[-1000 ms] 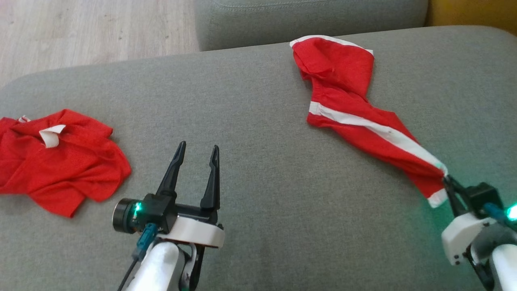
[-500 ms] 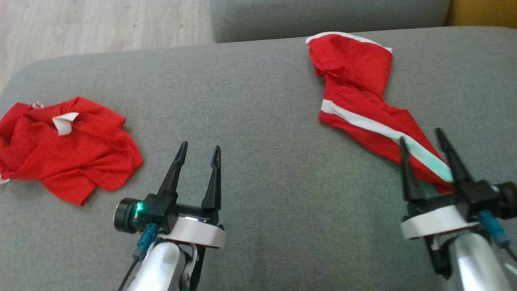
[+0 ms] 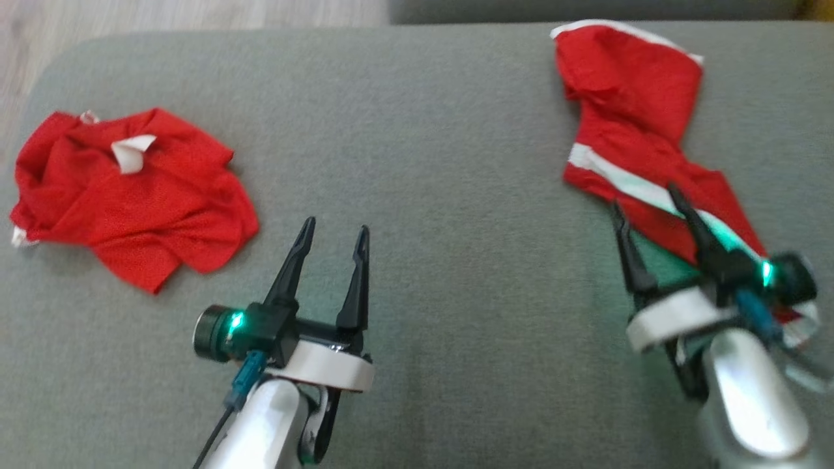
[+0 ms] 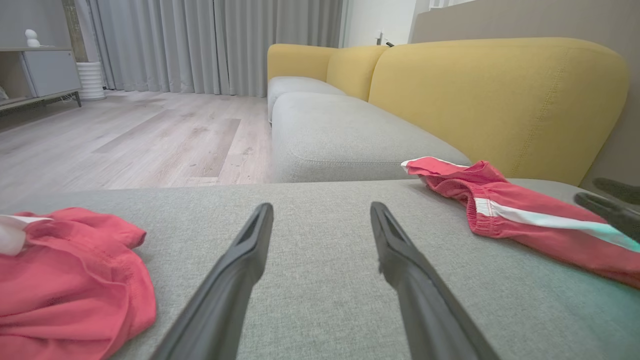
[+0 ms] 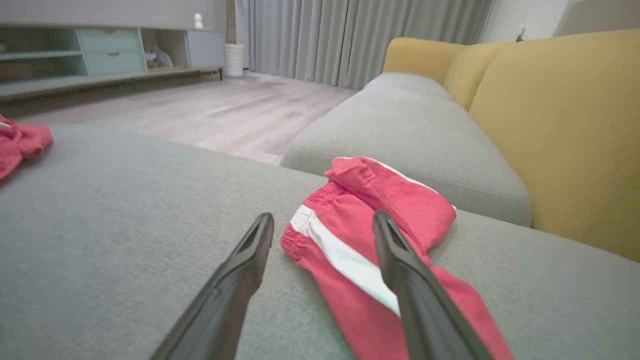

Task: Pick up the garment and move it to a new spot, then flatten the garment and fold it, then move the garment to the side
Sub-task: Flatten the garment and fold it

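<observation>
Red garment (image 3: 625,98) with white stripe (image 5: 345,260), plain red cloth (image 3: 143,208), grey cushion (image 3: 423,163), yellow backrest (image 4: 500,100).

The shorts (image 3: 629,111) are red, with 1 white stripe down the side and white edging at the far end. They lie loose and twisted on the grey cushion (image 3: 423,163), stretched in a long diagonal band. The wide, bunched end is by the cushion's far edge, the narrower end nearer, at the right.
</observation>
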`<state>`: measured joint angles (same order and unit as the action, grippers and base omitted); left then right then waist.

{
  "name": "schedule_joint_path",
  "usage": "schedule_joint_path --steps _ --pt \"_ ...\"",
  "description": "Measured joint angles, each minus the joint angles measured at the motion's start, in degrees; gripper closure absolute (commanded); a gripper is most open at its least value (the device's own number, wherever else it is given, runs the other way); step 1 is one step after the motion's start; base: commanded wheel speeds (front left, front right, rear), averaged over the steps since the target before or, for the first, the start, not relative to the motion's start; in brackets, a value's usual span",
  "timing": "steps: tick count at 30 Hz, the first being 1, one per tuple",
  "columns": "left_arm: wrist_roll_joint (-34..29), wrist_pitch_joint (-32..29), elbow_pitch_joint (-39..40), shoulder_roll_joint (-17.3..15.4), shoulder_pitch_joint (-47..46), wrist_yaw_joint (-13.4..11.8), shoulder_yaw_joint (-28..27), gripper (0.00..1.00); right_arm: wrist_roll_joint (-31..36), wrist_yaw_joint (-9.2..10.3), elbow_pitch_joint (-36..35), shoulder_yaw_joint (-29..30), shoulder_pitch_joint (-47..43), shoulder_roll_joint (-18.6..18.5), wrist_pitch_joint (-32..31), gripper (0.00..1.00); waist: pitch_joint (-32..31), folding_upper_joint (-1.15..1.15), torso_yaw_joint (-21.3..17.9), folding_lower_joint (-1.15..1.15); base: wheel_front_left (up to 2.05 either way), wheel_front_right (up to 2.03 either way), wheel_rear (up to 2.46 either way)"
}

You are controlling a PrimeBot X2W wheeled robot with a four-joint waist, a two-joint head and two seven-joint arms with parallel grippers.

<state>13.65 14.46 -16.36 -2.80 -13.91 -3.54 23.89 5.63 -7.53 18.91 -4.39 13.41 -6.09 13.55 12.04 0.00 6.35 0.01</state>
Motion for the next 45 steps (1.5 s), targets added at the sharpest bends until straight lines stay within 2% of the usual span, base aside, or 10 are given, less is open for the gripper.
schedule_joint_path --steps 8,13,14,15,16,25,27,33,41,45 --pt "1.53 0.00 0.13 0.04 -2.20 -0.64 2.38 0.00 3.08 0.00 13.22 -0.97 11.55 -3.90 -5.14 0.00 3.01 0.00 3.32 0.01 0.00 0.00 0.00" --pt "1.99 0.00 0.19 0.03 -2.85 -1.45 3.10 0.00 4.74 0.00 20.84 -2.77 15.27 -5.30 -5.00 0.00 4.32 0.00 5.13 0.01 0.00 0.00 0.00" --pt "1.99 0.00 0.19 0.03 -2.93 -1.53 3.20 0.00 4.95 0.00 21.89 -2.77 15.79 -5.28 -4.67 0.22 4.49 0.00 5.29 0.01 0.00 0.00 0.00" --pt "1.99 0.00 0.19 0.03 -3.06 -1.54 3.25 0.00 4.94 0.00 22.96 -2.80 16.38 -5.24 -3.83 0.86 4.61 0.00 5.41 0.01 0.00 0.00 0.00" --pt "1.99 0.00 0.19 0.03 -3.22 -1.57 3.27 0.00 4.87 0.00 23.65 -2.91 16.86 -5.16 -2.96 1.00 4.64 0.00 5.43 0.01 0.00 0.00 0.00" --pt "1.96 0.00 0.00 0.03 -3.40 -1.58 2.57 0.00 -0.93 0.00 23.94 -10.53 18.04 -0.98 0.66 1.00 3.70 0.00 3.66 0.00 0.00 0.00 0.00" --pt "1.90 0.00 -0.04 0.03 -3.39 -1.57 2.33 0.00 -2.94 0.00 21.87 -13.56 17.83 -0.44 0.66 1.00 3.36 0.00 3.11 -0.01 0.00 0.00 0.00" --pt "1.48 0.00 -0.24 0.03 -3.38 -1.49 1.96 0.00 -11.13 0.00 16.67 -28.08 17.07 0.22 0.80 1.00 2.42 0.00 1.82 -0.01 0.00 0.00 0.00" --pt "1.48 0.00 -0.30 0.03 -3.18 -1.32 1.86 0.00 -17.11 0.00 16.95 -40.31 17.11 0.02 0.81 1.00 1.73 0.00 2.37 -0.01 0.00 0.00 0.00" --pt "1.48 0.00 -0.30 0.03 -3.16 -1.18 1.70 0.00 -19.71 0.00 18.12 -44.09 17.79 -0.16 0.81 1.00 1.47 0.00 2.42 -0.01 0.00 0.00 0.00"
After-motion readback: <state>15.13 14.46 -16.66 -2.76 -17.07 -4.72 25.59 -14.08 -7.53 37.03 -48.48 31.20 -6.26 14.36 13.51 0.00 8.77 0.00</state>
